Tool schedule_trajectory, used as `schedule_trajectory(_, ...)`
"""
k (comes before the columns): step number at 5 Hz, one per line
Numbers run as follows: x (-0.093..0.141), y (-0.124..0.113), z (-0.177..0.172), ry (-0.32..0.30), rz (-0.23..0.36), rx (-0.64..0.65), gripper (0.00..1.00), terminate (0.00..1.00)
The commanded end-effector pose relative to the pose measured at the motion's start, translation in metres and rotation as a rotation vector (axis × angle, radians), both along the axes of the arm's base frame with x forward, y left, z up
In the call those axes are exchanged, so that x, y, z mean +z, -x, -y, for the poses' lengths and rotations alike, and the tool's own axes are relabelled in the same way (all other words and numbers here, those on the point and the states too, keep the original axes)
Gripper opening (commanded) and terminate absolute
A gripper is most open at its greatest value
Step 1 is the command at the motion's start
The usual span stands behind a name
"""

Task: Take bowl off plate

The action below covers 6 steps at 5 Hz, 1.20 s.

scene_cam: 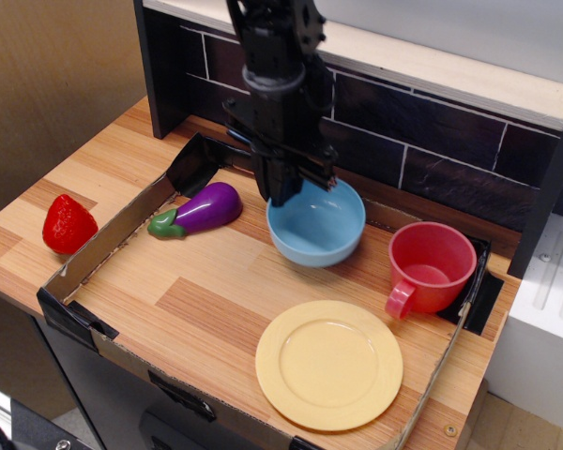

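The light-blue bowl [317,223] is at the back middle of the tray, low over or on the wood; I cannot tell if it touches. My gripper [289,187] is shut on the bowl's back-left rim, coming straight down from above. The pale-yellow plate [328,364] lies bare at the tray's front right, apart from the bowl.
A red cup [429,266] with a handle stands right of the bowl. A purple eggplant [199,210] lies to the bowl's left. A red strawberry [68,223] sits outside the cardboard tray wall [103,246]. A dark brick wall [432,141] is behind.
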<state>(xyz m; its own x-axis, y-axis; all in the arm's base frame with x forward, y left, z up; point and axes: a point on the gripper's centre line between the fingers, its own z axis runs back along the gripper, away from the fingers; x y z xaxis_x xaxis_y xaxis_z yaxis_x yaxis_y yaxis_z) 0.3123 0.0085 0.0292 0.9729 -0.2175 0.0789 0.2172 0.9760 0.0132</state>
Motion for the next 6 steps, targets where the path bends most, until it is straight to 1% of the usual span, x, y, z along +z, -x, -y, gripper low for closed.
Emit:
schedule_trajectory(1,0.019,-0.001,0.001,-0.006,0.035,0.002,1.0,0.0)
schedule_trajectory(2,0.023,-0.003,0.001,-0.032,0.072,0.031,1.0,0.0)
schedule_trajectory(3,0.027,-0.003,0.002,-0.037,0.071,0.05,1.0,0.0)
schedule_trajectory(5,0.077,0.002,0.006,0.035,0.117,0.085,1.0,0.0)
schedule_trajectory(6,0.077,0.002,0.006,0.035,0.117,0.085,1.0,0.0)
